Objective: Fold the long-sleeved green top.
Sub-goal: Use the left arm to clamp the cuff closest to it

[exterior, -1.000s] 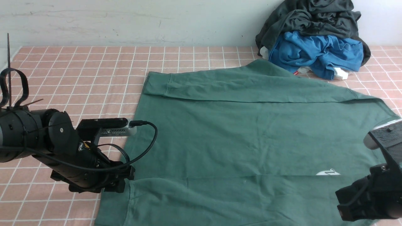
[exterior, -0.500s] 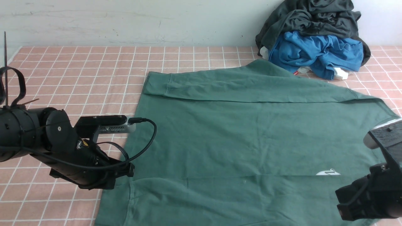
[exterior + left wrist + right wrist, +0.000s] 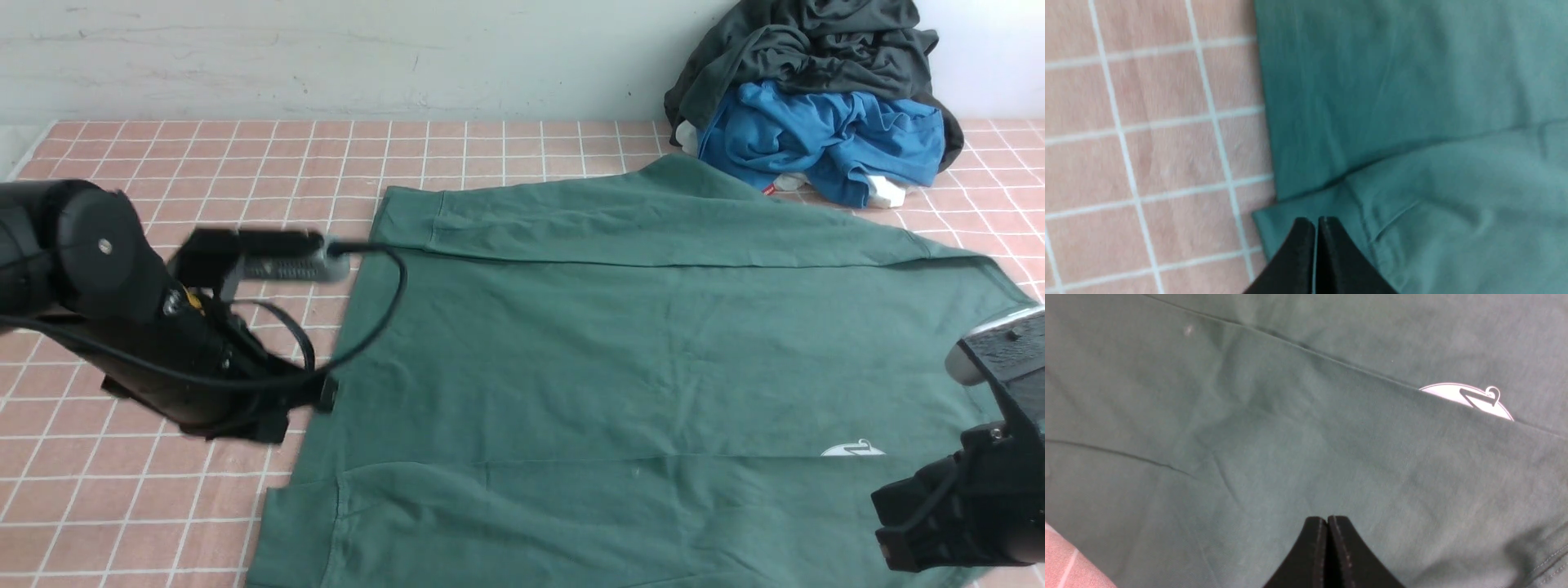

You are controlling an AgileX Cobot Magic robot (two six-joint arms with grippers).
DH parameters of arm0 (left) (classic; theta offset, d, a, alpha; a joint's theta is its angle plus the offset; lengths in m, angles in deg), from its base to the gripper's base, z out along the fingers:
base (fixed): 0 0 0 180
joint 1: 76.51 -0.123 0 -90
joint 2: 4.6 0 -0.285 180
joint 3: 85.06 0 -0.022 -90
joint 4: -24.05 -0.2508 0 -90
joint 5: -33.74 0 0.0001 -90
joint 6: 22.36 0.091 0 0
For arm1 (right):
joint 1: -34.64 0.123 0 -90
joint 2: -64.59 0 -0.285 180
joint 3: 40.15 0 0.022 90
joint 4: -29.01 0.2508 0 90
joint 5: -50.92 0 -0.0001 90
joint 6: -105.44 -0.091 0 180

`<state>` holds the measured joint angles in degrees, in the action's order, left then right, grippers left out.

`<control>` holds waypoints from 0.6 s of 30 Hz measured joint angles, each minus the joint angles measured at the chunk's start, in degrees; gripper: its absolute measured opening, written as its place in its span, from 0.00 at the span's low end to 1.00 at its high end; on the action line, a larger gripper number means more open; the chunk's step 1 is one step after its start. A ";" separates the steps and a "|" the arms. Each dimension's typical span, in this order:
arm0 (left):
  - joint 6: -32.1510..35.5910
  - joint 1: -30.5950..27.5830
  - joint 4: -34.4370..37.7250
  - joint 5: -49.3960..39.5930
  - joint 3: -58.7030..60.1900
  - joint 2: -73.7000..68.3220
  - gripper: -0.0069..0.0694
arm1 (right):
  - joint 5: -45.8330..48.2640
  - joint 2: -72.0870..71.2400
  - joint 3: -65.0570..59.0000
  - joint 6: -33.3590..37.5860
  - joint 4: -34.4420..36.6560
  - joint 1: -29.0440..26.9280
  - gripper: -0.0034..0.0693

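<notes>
1. Green top (image 3: pixel 522 359) lies spread across the tabletop (image 3: pixel 204 163), body flat, probably so the sleeves can be stacked before the main folds.
2. Far sleeve (image 3: pixel 653 229) and near sleeve (image 3: pixel 531 506) both lie across the body; likely to square the outline. Near one partly covers the white logo (image 3: pixel 851 448).
3. Left gripper (image 3: pixel 1316 222): jaws together, nothing clamped, over the near sleeve's cuff end. Probably there for sleeve placement; contact can't be confirmed.
4. Right gripper (image 3: pixel 1327 520): jaws together, empty, over the near-side cloth by the logo. Looks parked; can't tell if it presses.
5. Blue garment (image 3: pixel 824 135) and grey-black garment (image 3: pixel 833 49) sit heaped beyond the top, presumably to leave folding room. Far sleeve runs close to the heap; snag risk.
</notes>
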<state>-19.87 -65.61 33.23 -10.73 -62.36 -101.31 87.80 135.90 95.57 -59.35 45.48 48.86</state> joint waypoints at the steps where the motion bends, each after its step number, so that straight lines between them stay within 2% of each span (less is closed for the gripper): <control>1: 0.06 0.00 -0.84 -1.03 0.31 -1.74 0.12 | 0.00 0.00 0.00 0.00 0.00 0.00 0.03; 5: 0.06 0.00 -1.69 -1.78 0.66 -8.93 0.24 | -0.04 0.00 0.00 0.00 0.25 0.00 0.03; 6: 0.06 0.00 -1.63 -0.86 0.66 -10.76 0.30 | -0.04 0.00 0.00 0.00 0.60 0.00 0.03; 11: -0.15 -0.05 -2.49 -1.69 -0.75 -12.69 0.47 | -0.06 0.02 0.00 0.00 1.12 0.00 0.03; 14: -0.15 -0.05 -2.62 -1.75 -0.84 -12.75 0.49 | -0.23 0.02 0.00 0.00 1.16 0.00 0.03; 18: -0.15 -0.05 -2.23 -1.75 -0.89 -12.75 0.42 | -0.29 0.02 0.00 0.00 1.31 0.00 0.03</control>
<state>-20.02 -65.67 31.00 -12.48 -63.25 -114.06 87.51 135.93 95.57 -59.35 46.79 48.86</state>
